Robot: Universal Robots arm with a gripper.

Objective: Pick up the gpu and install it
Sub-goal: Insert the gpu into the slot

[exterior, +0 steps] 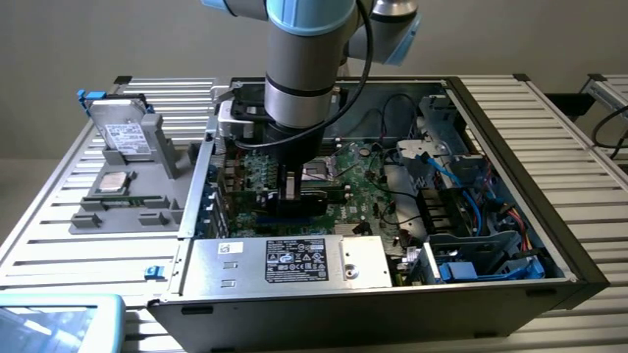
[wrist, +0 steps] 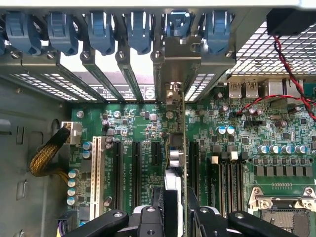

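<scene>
Inside the open computer case [exterior: 510, 184], my gripper [exterior: 291, 195] reaches down over the green motherboard [exterior: 363, 176]. It is shut on the gpu [exterior: 267, 203], which stands on edge above the expansion slots. From the wrist camera the gpu [wrist: 174, 163] appears edge-on, its thin green board beside the dark cooler, running between the black fingers [wrist: 148, 219] of my gripper [wrist: 174, 217]. Its silver end bracket [wrist: 180, 61] sits against the rear slot openings, under the blue clips [wrist: 177, 22]. Whether the card's edge is down in a slot is hidden.
A silver white-labelled hard drive [exterior: 123, 136] leans on a grey holder outside the case at the exterior view's left. The power supply [exterior: 284, 261] fills the case's near side. Around the card are a white slot [wrist: 95, 173], a yellow cable bundle [wrist: 44, 158], red wires [wrist: 281, 98] and the CPU socket [wrist: 281, 202].
</scene>
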